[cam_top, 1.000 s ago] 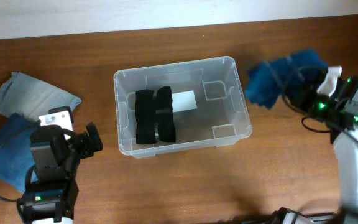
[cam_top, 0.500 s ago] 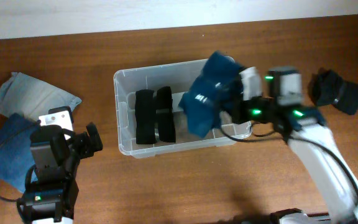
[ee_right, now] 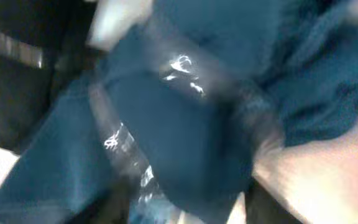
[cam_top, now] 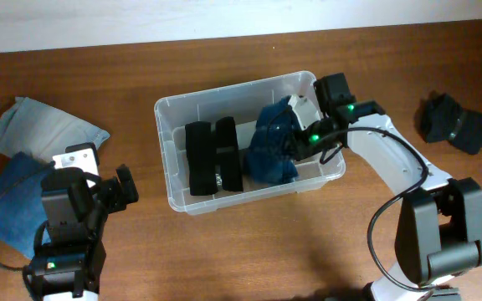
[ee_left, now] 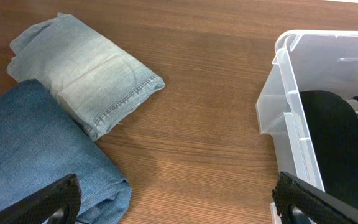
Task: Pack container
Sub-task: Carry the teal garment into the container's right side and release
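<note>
The container [cam_top: 249, 192] sits at the centre of the tabletop [cam_top: 224, 251], its long side running left to right and slightly tilted. In its left half 2 black folded pieces [cam_top: 212, 157] stand side by side. Its right half is filled by a dark blue cloth [cam_top: 270, 155], bunched up and rising to the rim.

The right arm [cam_top: 383, 155] reaches in over the container's upper right corner, and the right pincer [cam_top: 293, 138] is down against the dark blue cloth. The right wrist view is only a blur of blue fabric, so I cannot tell whether the pincer is closed on the cloth or open.

The left pincer [ee_left: 179, 202] hangs over the tabletop at the lower left of the overhead view, near the container's left wall, with its jaws spread wide and nothing between them.

Left of it lie 2 folded jeans: a pale pair [cam_top: 48, 125] at upper left and a darker blue pair [cam_top: 2, 205] touching it below. A black garment [cam_top: 454, 124] lies at the far right, well apart from the container.
</note>
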`<state>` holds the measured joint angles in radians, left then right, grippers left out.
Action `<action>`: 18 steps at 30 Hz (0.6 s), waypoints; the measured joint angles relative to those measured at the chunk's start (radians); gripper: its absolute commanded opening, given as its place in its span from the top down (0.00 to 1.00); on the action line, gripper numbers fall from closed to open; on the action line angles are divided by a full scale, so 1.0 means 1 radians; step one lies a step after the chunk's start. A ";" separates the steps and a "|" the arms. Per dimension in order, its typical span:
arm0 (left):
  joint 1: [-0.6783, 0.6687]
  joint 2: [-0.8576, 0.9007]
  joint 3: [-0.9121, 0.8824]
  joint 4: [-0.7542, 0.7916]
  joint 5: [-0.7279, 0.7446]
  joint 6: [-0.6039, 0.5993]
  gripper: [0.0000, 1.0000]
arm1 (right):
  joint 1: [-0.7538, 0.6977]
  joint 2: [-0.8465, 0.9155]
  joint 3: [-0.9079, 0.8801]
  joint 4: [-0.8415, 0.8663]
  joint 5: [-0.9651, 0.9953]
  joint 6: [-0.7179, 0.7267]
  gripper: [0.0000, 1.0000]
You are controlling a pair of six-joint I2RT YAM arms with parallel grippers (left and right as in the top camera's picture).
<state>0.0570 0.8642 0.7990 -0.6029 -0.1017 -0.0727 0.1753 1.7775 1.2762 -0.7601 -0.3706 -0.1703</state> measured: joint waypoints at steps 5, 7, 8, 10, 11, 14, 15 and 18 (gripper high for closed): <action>0.000 0.000 0.000 -0.002 0.000 0.000 0.01 | 0.017 0.000 0.099 -0.100 0.039 -0.019 0.00; 0.000 0.000 0.000 -0.003 0.000 0.000 0.01 | 0.024 0.000 0.158 -0.158 0.053 -0.027 0.01; 0.000 0.000 0.000 -0.004 0.000 0.000 0.01 | 0.027 0.000 0.188 -0.180 0.062 -0.027 0.01; 0.000 0.000 0.000 -0.004 0.000 0.000 0.01 | 0.031 -0.001 0.247 -0.202 0.084 -0.013 0.01; 0.000 0.000 0.000 -0.004 0.000 0.000 0.01 | 0.031 -0.004 0.274 -0.206 0.105 0.001 0.01; 0.000 0.000 0.000 -0.004 0.000 0.000 0.01 | 0.019 -0.029 0.332 -0.220 0.194 0.076 0.01; 0.000 0.000 0.000 -0.004 0.000 0.000 0.01 | 0.008 -0.041 0.342 -0.225 0.221 0.103 0.01; 0.000 0.000 0.000 -0.004 0.000 0.000 0.01 | -0.048 -0.075 0.356 -0.254 0.272 0.162 0.08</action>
<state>0.0566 0.8642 0.7990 -0.6067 -0.1017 -0.0727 0.1276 1.7023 1.6321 -1.0138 -0.0982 -0.0082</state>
